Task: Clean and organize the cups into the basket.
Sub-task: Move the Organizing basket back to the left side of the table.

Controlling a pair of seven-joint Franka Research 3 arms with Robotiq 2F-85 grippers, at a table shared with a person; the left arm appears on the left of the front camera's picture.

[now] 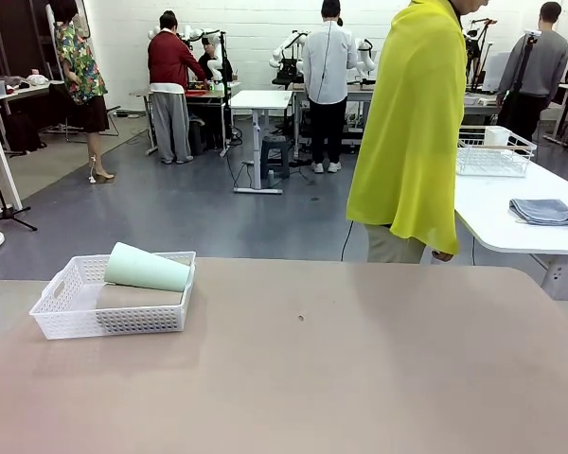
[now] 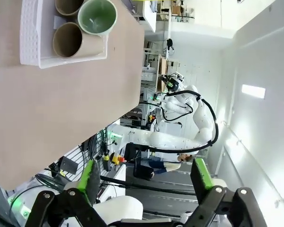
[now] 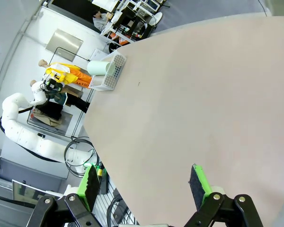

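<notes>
The three cups (image 2: pixel 80 26) lay in the basket (image 1: pixel 71 322) at the frame's left; left gripper (image 2: pixel 144 178) and right gripper (image 3: pixel 144 182) gaped, empty

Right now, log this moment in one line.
cups: three in basket, mint on top | left pincer: open | right pincer: open

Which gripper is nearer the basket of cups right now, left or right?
Left. The left gripper looks at the basket close, cup mouths plain; the right gripper sees the basket small, far across the table. Both open.
</notes>
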